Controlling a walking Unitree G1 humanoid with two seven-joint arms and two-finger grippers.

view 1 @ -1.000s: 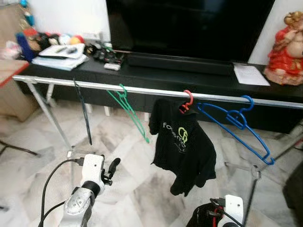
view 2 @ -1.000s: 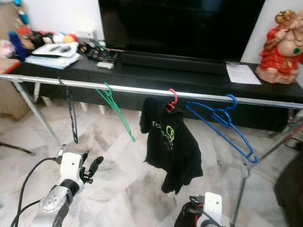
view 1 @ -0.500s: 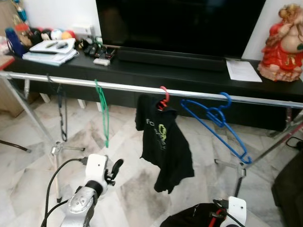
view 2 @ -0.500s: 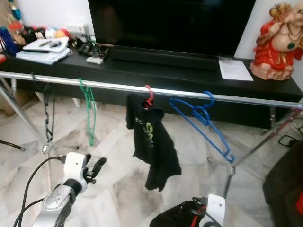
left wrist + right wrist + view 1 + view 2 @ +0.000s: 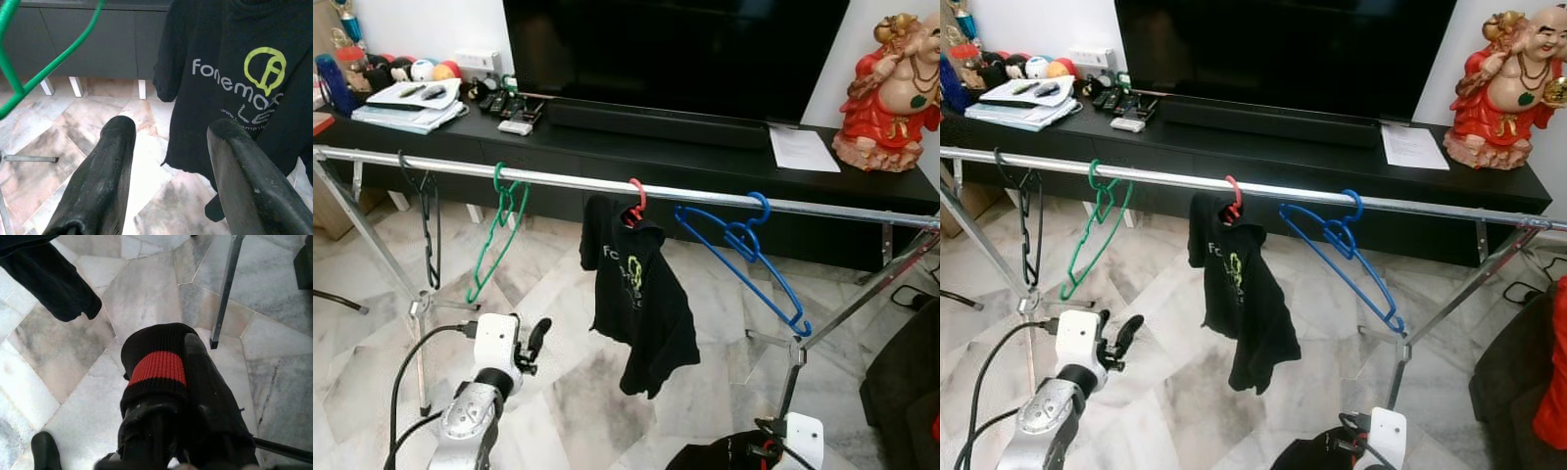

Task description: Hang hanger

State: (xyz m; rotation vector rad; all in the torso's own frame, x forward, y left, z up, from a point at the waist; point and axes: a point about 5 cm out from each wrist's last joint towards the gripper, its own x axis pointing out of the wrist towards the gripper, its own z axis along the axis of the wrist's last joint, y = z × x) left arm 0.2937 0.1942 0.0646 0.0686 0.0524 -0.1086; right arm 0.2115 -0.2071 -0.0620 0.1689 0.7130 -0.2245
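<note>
A silver rail (image 5: 558, 182) runs across in front of me. From the robot's left to right it bears a black hanger (image 5: 430, 230), a green hanger (image 5: 493, 235), a red hanger (image 5: 635, 200) carrying a black T-shirt (image 5: 636, 294), and a blue hanger (image 5: 744, 250). My left gripper (image 5: 171, 142) is open and empty, low in front of the rail (image 5: 537, 338), pointing at the T-shirt (image 5: 244, 78). My right gripper (image 5: 176, 350) sits low at the bottom right, shut on a black knit garment with a red band (image 5: 159, 367), seen as dark cloth (image 5: 710, 457) in the left eye view.
Behind the rail stands a long black TV cabinet (image 5: 685, 157) with a TV (image 5: 675, 49), a red statue (image 5: 891, 98), papers and clutter. Rack legs (image 5: 372, 245) (image 5: 847, 313) slant to the marble floor. A dark piece of furniture (image 5: 906, 392) is at the right.
The whole view has shifted and the rack looks farther left, so the camera moved. The green hanger has swung from edge-on to broadside. Both grippers hold as before.
</note>
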